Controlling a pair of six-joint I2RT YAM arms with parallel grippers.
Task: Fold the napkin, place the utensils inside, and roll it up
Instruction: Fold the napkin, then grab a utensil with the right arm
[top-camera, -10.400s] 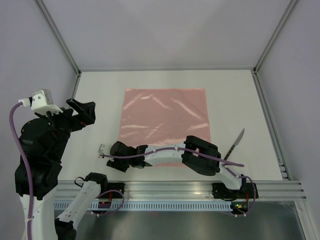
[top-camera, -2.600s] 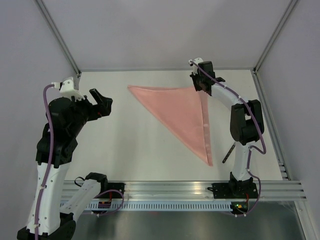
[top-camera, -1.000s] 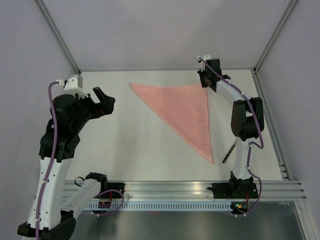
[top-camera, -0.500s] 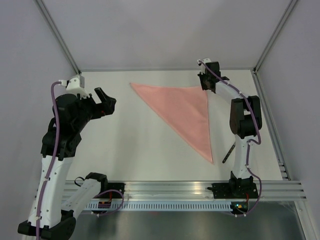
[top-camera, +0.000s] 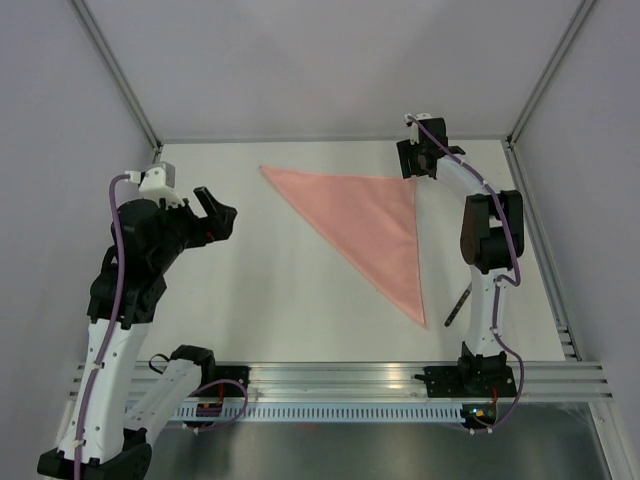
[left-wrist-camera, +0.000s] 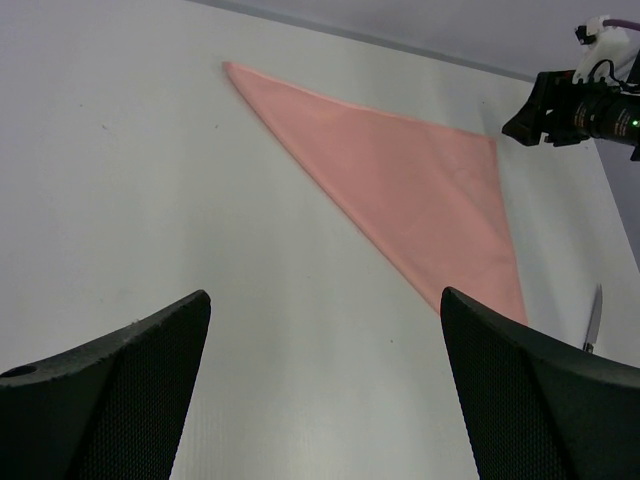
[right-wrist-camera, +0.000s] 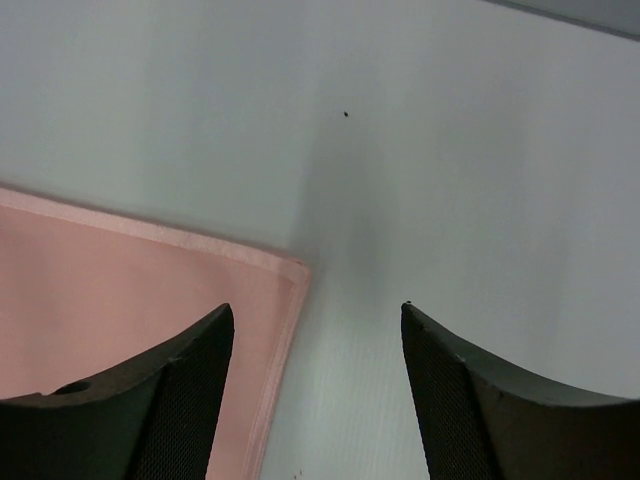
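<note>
- One fold looks done: the napkin (top-camera: 375, 220) lies flat on the bench (top-camera: 260, 290) as a triangle, near the middle.
- Two steps appear to be left: the knife (top-camera: 455, 310) is not yet on the cloth, and nothing has been rolled.
- The triangle's longest edge runs diagonally from its far-left corner to its near-right tip. The square corner sits at the far right, and the sharp tip points to the near edge.
- The knife rests just right of that tip, clear of the cloth. It lies aslant with the black handle nearer, and from above the right arm partly hides it.
- The right gripper (top-camera: 413, 165) hovers over the square corner, jaws spread wide and holding nothing.
- The left gripper (top-camera: 215, 210) hangs raised to the left, well apart from the napkin, jaws parted and empty.
</note>
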